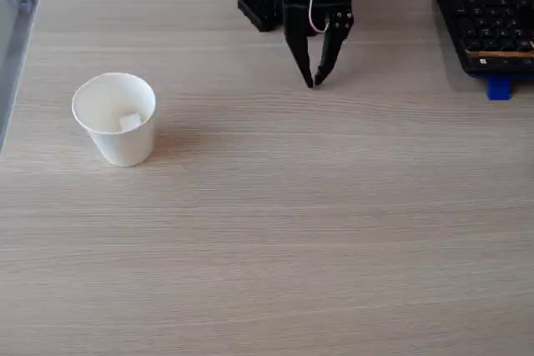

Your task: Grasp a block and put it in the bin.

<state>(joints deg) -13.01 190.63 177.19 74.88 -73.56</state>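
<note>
Fixed view: block lies inside cup at left, task apparently done, w/ gripper at far centre, tips nearly closed, holding nothing, clear of keyboard.

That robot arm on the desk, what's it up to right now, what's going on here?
Nothing is being handled at this moment. The black gripper hangs near the far edge of the wooden table, its fingertips nearly together and holding nothing. The small white block already lies inside the white paper cup, which stands upright toward the left of the fixed view, well apart from the arm. A black keyboard sits at the top right corner with a small blue piece beside it.
</note>
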